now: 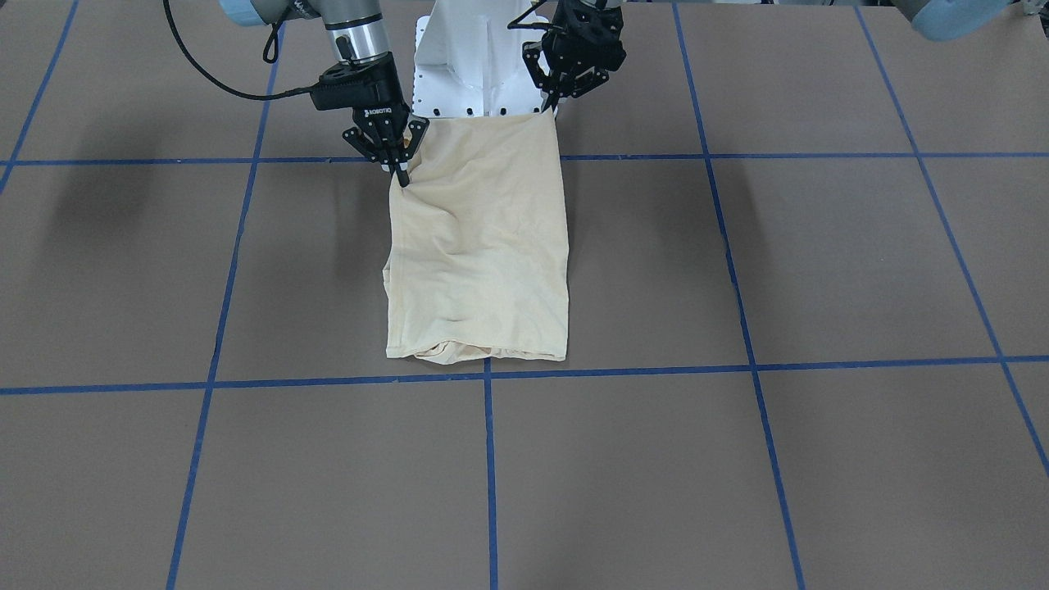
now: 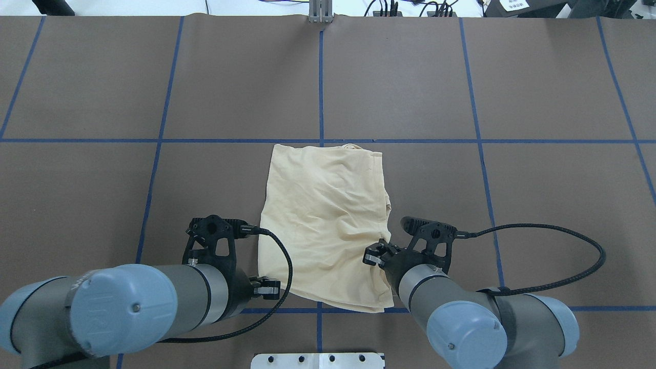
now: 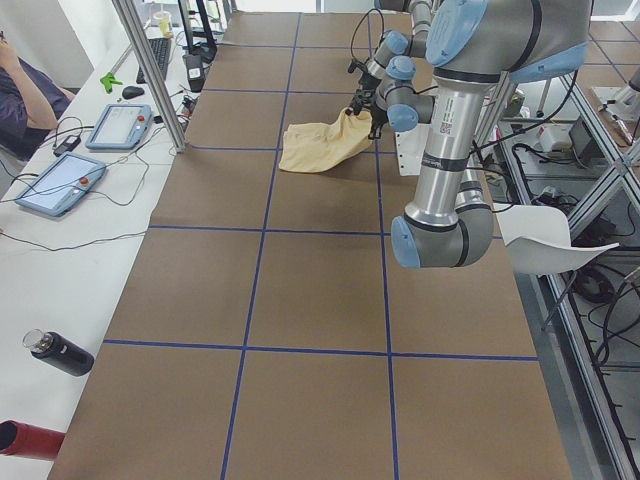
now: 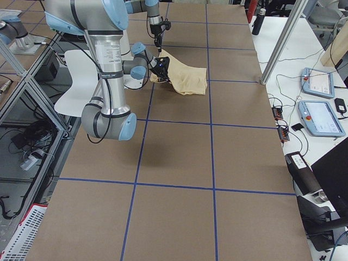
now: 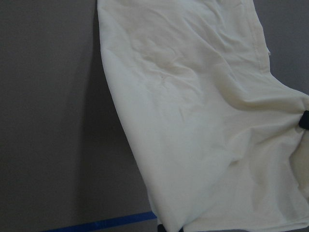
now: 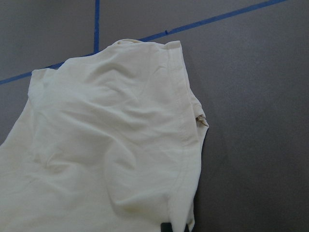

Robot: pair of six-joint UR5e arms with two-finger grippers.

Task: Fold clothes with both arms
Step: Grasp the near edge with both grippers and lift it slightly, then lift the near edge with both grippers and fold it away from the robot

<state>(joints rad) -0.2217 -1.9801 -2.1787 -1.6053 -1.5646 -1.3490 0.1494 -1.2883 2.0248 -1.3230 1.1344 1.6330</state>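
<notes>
The cream-yellow shirt (image 1: 479, 246) lies folded into a long rectangle near the robot's side of the brown table, plain side up; no print shows. My right gripper (image 1: 401, 174) is shut on a long side of the shirt, partway out from one robot-side corner. My left gripper (image 1: 547, 105) is shut on the other robot-side corner, right by the white pedestal. That edge is raised off the table in the side views, while the far hem rests flat. Each wrist view shows wrinkled cloth (image 5: 203, 125) (image 6: 106, 154) with a black fingertip at the bottom edge.
The white pedestal base (image 1: 467, 74) stands just behind the held edge. Blue tape lines (image 1: 488, 459) grid the table. A side bench in the left view holds tablets (image 3: 60, 185) and a dark bottle (image 3: 58, 353), with a person seated there (image 3: 25, 90).
</notes>
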